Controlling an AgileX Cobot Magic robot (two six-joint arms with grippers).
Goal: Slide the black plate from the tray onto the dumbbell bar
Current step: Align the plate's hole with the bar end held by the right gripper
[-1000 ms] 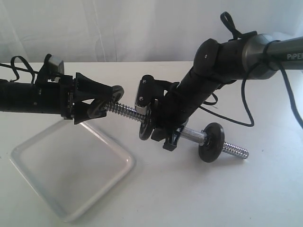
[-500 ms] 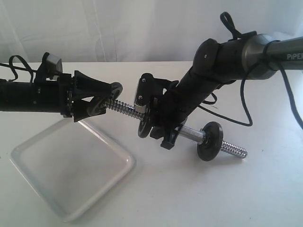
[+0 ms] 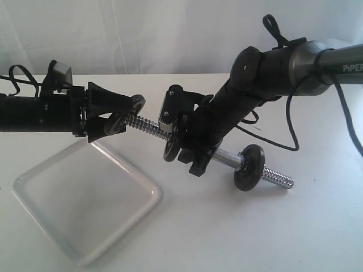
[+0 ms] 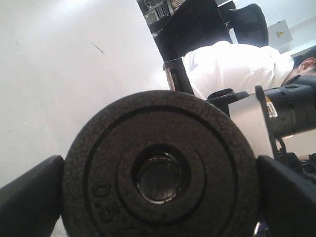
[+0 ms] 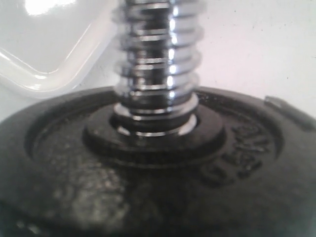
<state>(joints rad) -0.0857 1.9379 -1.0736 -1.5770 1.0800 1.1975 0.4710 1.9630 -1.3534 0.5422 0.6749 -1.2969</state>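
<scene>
Your table (image 3: 255, 238) is a plain white top carrying everything here. On its left part sits the tray (image 3: 79, 207), a shallow glossy dish with a low rim; nothing lies in it, so the disc you want is already out of it. The dumbbell bar (image 3: 148, 126) is chrome steel, rigid and heavy for its size. It hangs tilted in the right pincer (image 3: 195, 154), which is clamped around the shaft beside one mounted disc (image 3: 172, 148), while a second disc (image 3: 249, 167) sits nearer the low end by the table. The black plate (image 3: 120, 123) is held up off the table in the left pincer (image 3: 127, 115), closed on its rim, right at the raised threaded tip of the bar. In the left wrist view the fingers (image 4: 29, 197) press opposite edges of the plate (image 4: 197, 148), and the bar's end shows in the centre hole. Judge the plate as dense, stiff and not fragile, with a matte pebbled face that grips well. Holding the rim is right, since it leaves the hole free. Expect the coarse threads to snag the hole if you tilt the plate, so keep it square to the bar.
</scene>
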